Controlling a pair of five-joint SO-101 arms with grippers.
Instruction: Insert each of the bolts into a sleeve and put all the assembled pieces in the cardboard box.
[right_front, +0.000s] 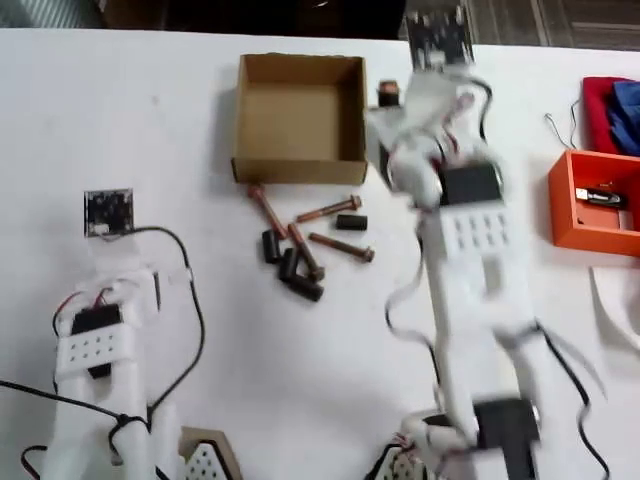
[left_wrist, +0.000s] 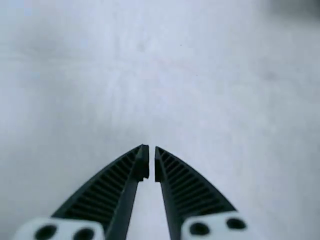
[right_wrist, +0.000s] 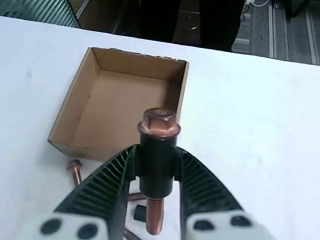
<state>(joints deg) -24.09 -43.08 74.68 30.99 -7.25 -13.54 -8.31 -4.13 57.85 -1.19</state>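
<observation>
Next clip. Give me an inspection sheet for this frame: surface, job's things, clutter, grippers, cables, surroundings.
Surface: white table, mostly bare.
Job's things: cardboard box empty; loose bolts and sleeves lie in front of it.
Clutter: orange tray and red-blue cloth on the table's right side.
Grippers: right gripper shut on a sleeved bolt near the box; left gripper shut, holding nothing.
Cables: black cable loops beside the left arm.
Surroundings: dark behind the table, a person in dark trousers standing there.

Count: 4 loose bolts (right_front: 265, 210), 4 loose sleeves (right_front: 351, 222), 1 sleeved bolt (right_wrist: 157, 150), 1 cardboard box (right_front: 300, 170), 1 orange bin (right_front: 590, 228).
</observation>
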